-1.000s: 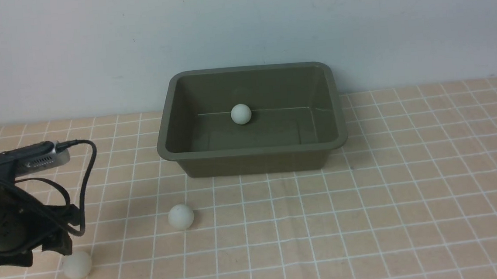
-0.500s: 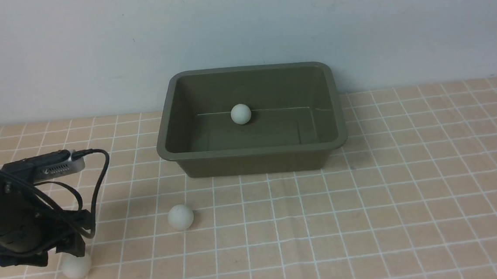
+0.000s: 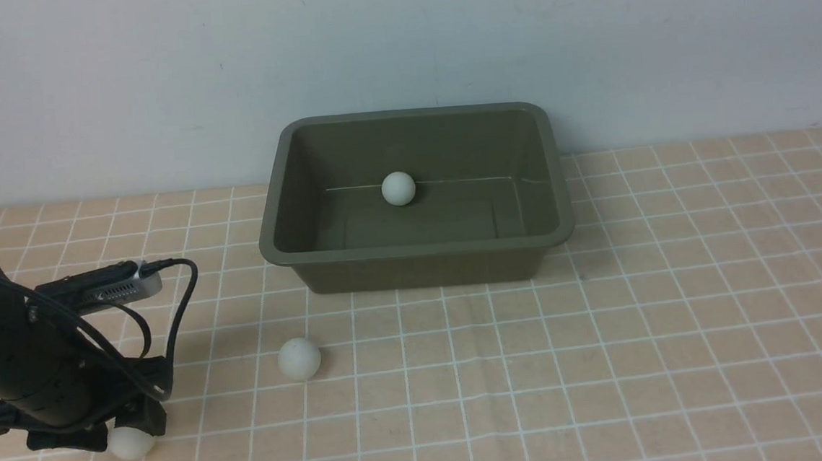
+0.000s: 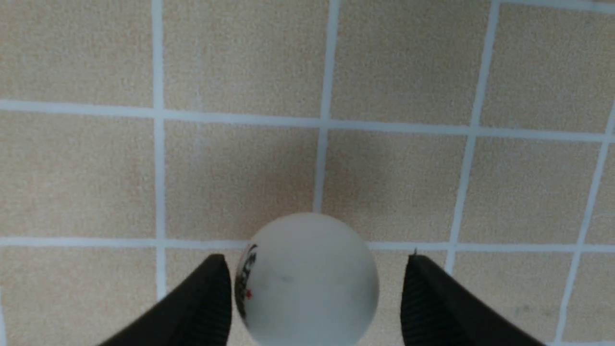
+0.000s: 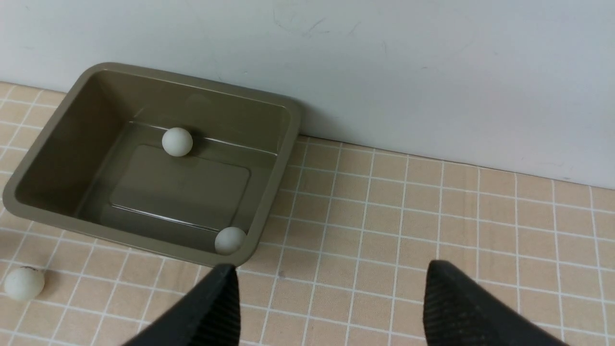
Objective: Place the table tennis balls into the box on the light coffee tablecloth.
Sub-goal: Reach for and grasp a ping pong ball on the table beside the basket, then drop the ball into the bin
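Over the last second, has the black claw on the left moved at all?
Yes. In the front view the left gripper has shifted right and lower against the unmoved box; its open jaws now straddle the near-left ball.

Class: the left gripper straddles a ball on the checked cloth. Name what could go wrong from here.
1. The ball sits between the open fingers of the left gripper; closing could nudge it rolling away.
2. A second ball lies on the tablecloth between this gripper and the box; a low carry might knock it.
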{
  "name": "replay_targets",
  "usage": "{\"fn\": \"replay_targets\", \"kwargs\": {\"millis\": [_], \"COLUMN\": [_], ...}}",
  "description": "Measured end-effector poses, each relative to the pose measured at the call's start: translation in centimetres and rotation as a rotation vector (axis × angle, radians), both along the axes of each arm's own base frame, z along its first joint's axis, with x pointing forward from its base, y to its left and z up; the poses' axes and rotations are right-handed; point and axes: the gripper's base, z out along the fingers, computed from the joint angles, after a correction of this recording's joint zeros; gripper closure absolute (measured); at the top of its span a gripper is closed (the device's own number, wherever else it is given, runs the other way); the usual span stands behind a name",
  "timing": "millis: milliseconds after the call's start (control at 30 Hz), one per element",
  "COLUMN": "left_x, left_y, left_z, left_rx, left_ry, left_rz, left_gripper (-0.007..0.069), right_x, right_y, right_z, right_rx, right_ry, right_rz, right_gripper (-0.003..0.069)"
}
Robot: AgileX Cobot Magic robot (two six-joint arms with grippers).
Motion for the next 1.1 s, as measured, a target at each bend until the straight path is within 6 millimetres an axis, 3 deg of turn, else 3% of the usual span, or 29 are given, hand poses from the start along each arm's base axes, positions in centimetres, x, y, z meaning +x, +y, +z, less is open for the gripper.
{"fn": "replay_targets", "kwargs": {"millis": [200,400,500,633,667,767,833,967,1033,1100], "left_x": [0.1,0.2,1.2,3.2,4.6,6.3,7.4,9.3,10.5,12.9], "left_y": [0.0,0.0,-0.2,-0.9,-1.8,-4.1,-6.9,-10.9,-12.4,-14.0], "left_z": [-0.1,0.2,2.3,7.2,10.7,14.9,17.9,18.7,17.6,14.5], "left_rx": [0.000,-0.006,-0.035,-0.088,-0.110,-0.133,-0.150,-0.179,-0.191,-0.193], "left_ry": [-0.005,0.007,0.008,-0.107,-0.224,-0.373,-0.475,-0.518,-0.498,-0.445], "left_rz": [0.004,-0.009,-0.029,-0.053,-0.087,-0.185,-0.276,-0.368,-0.381,-0.386], "left_gripper": [0.0310,0.0316,0.0316,0.0316,0.0316,0.0316,0.0316,0.0316,0.0316,0.0316], "right_x": [0.1,0.1,0.1,0.1,0.1,0.1,0.1,0.1,0.1,0.1], "right_y": [0.0,0.0,0.0,0.0,0.0,0.0,0.0,0.0,0.0,0.0], "right_z": [0.0,0.0,0.0,0.0,0.0,0.0,0.0,0.0,0.0,0.0], "right_rx": [0.000,-0.002,-0.010,-0.015,-0.015,-0.015,-0.017,-0.018,-0.018,-0.019], "right_ry": [0.002,0.001,-0.001,-0.002,-0.002,-0.002,-0.002,-0.002,-0.002,-0.002], "right_rz": [0.000,0.000,0.007,0.011,0.011,0.011,0.010,0.010,0.010,0.011], "right_gripper": [0.0192,0.0192,0.0192,0.0192,0.0192,0.0192,0.0192,0.0192,0.0192,0.0192]}}
